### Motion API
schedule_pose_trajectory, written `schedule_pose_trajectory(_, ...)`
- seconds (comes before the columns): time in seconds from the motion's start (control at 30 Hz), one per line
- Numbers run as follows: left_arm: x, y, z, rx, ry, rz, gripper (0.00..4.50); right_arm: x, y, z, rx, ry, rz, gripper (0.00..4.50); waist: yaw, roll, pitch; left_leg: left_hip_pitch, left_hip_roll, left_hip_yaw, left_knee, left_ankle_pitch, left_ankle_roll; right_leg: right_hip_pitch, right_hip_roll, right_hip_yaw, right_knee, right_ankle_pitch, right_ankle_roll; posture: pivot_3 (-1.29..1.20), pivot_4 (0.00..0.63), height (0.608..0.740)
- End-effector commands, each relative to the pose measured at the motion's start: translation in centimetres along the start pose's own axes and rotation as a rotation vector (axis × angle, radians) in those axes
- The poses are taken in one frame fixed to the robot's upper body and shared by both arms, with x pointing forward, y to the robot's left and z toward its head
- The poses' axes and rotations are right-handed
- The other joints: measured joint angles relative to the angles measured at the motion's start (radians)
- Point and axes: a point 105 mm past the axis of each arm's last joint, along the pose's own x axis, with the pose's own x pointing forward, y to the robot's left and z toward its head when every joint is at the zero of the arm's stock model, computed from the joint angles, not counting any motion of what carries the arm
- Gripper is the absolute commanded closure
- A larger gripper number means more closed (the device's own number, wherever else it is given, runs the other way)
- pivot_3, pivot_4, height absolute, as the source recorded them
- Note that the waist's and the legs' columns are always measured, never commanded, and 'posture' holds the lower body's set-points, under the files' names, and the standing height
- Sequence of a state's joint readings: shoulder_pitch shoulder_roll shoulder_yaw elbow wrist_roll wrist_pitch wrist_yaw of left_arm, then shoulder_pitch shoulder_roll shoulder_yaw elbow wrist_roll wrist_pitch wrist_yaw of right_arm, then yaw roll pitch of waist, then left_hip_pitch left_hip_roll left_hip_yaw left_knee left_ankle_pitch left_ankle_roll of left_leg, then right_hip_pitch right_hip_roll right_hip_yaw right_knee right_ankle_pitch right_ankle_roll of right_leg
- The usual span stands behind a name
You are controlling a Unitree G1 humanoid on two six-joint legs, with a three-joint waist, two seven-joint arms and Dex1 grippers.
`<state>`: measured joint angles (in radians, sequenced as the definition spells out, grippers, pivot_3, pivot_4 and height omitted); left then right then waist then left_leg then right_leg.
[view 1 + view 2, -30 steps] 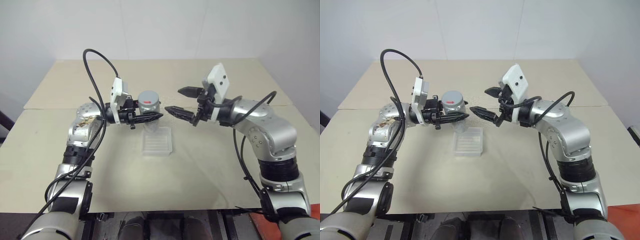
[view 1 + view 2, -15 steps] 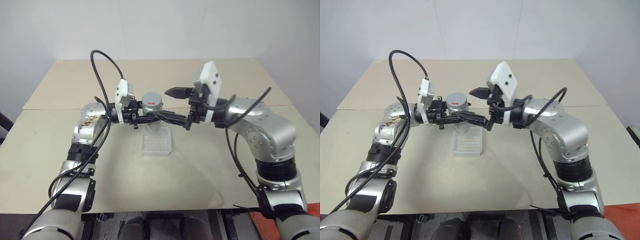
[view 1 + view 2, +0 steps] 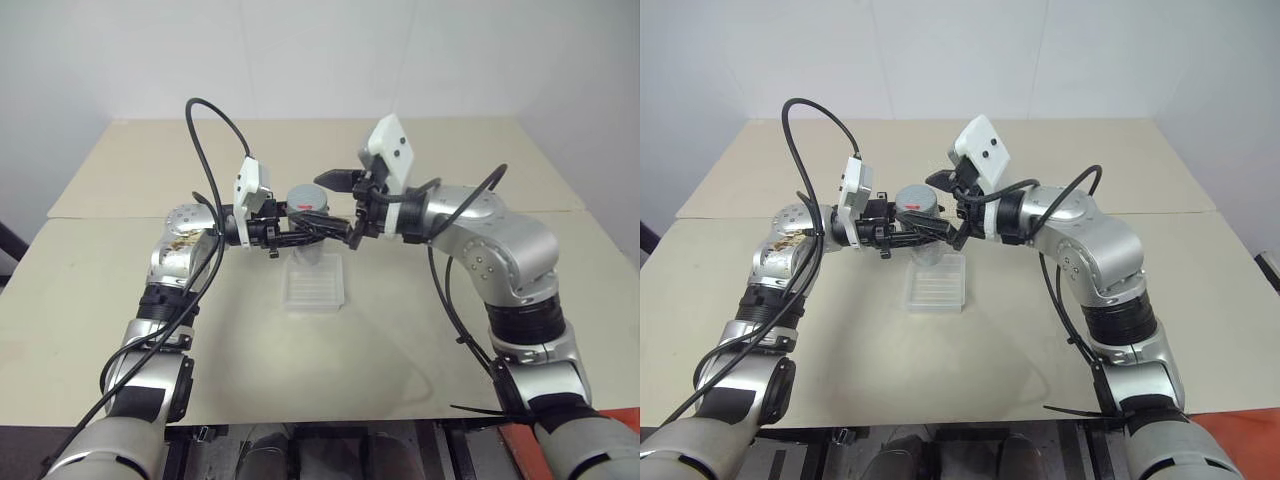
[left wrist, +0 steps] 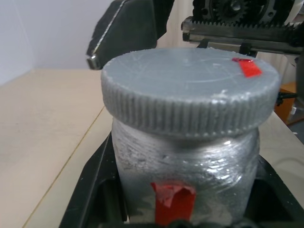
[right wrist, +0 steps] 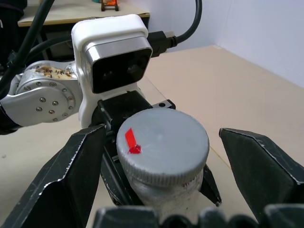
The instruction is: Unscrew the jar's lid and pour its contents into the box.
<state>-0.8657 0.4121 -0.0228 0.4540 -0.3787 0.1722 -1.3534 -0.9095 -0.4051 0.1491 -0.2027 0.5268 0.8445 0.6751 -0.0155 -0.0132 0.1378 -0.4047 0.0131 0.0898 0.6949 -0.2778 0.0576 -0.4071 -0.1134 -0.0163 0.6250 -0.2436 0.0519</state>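
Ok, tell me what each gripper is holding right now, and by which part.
The left gripper holds the jar by its body, below the lid. The right gripper holds nothing: its open fingers flank the lid without touching it.

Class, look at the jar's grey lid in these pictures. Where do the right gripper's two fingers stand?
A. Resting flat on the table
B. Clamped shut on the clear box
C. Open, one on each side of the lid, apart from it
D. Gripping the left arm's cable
C: in the right wrist view the right gripper stands open, a finger on either side of the lid, with a gap on each side.
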Motion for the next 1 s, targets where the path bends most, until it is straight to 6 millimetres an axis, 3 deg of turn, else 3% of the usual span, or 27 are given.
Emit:
schedule_pose_trajectory(0.03,0.06,0.12,1.28,0.058,-0.023,-0.007,2.41,-0.05,0.05,1.72,-0.032,-0.044,0.008,0.06,0.000,0.000,0.000,0.000,0.000,0.000,0.000,0.000,0.000,0.000,0.000,0.000,0.000,0.000,0.000,0.00,0.150,0.740)
schedule_pose_trajectory(0.7,-0.28,0.26,1.66,0.079,-0.020,-0.005,2.41,0.28,0.37,1.15,-0.010,-0.032,0.047,0.06,-0.001,0.000,0.000,0.000,0.000,0.000,0.000,0.000,0.000,0.000,0.000,0.000,0.000,0.000,0.000,0.00,0.150,0.740)
schedule_pose_trajectory(0.8,-0.37,0.27,1.70,0.082,-0.019,-0.003,2.41,0.36,0.40,1.10,-0.011,-0.029,0.052,0.61,0.000,0.000,0.000,0.000,0.000,0.000,0.000,0.000,0.000,0.000,0.000,0.000,0.000,0.000,0.000,0.00,0.150,0.740)
schedule_pose_trajectory(0.9,-0.48,0.24,1.75,0.085,-0.019,-0.001,2.41,0.46,0.37,1.06,-0.008,-0.025,0.051,1.58,-0.001,0.000,0.000,0.000,0.000,0.000,0.000,0.000,0.000,0.000,0.000,0.000,0.000,0.000,0.000,0.00,0.150,0.740)
schedule_pose_trajectory(1.0,-0.60,0.20,1.73,0.085,-0.018,0.002,2.41,0.50,0.30,1.11,-0.007,-0.025,0.047,1.73,-0.001,0.000,0.000,0.000,0.000,0.000,0.000,0.000,0.000,0.000,0.000,0.000,0.000,0.000,0.000,0.00,0.150,0.740)
